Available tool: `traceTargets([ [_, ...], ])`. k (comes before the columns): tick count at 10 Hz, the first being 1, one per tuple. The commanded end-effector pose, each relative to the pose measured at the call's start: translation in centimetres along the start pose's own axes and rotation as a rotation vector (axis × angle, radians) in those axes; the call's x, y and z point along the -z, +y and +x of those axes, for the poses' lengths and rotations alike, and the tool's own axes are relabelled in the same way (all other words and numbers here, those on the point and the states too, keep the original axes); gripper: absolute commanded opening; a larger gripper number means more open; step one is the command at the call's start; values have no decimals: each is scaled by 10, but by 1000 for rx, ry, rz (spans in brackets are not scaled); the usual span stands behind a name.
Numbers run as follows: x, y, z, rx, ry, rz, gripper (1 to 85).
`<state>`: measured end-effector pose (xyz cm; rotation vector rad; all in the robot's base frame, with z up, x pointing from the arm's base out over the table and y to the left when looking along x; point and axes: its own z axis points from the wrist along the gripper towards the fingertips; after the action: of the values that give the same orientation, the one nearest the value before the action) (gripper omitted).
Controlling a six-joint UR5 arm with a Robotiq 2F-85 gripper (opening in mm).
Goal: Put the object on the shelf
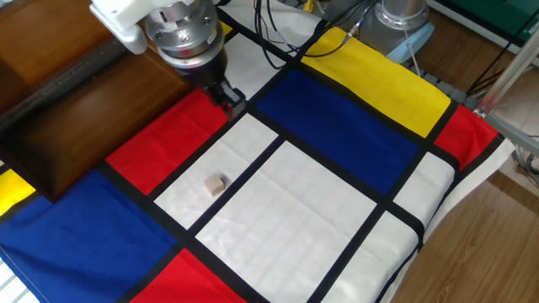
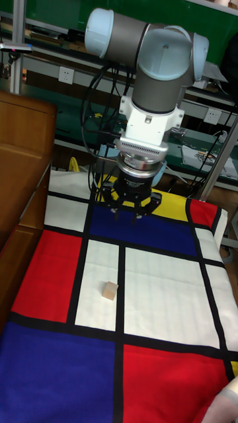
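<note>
This looks like a robotics lab: a UR5 arm (image 2: 155, 59) trailing black cables (image 2: 99, 99) stands at a table under a colour-block cloth (image 1: 354, 126), with metal racking (image 2: 39, 49) and wall sockets (image 2: 65, 75) at 12 o'clock.

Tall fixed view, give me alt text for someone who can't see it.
A grey robot arm's gripper hangs open and empty above a tablecloth of red, blue, yellow and white blocks. A small beige wooden cube lies on a white block below it, nearer the camera. A brown wooden shelf stands at the left edge.
</note>
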<state>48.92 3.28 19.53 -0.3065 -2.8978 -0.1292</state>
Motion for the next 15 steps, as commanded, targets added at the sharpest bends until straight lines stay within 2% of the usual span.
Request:
traceTargets([
  [1,2,7,15,-52,54,-23,10],
  [6,2,8,13,-53,50,-21,10],
  [7,2,9,9,-53,35,-23,10],
  [9,4,15,-8,-72,-24,-34,10],
  [13,7,25,-33,-86,-116,-71,10],
  [15,7,25,-37,-80,-130,-70,10],
])
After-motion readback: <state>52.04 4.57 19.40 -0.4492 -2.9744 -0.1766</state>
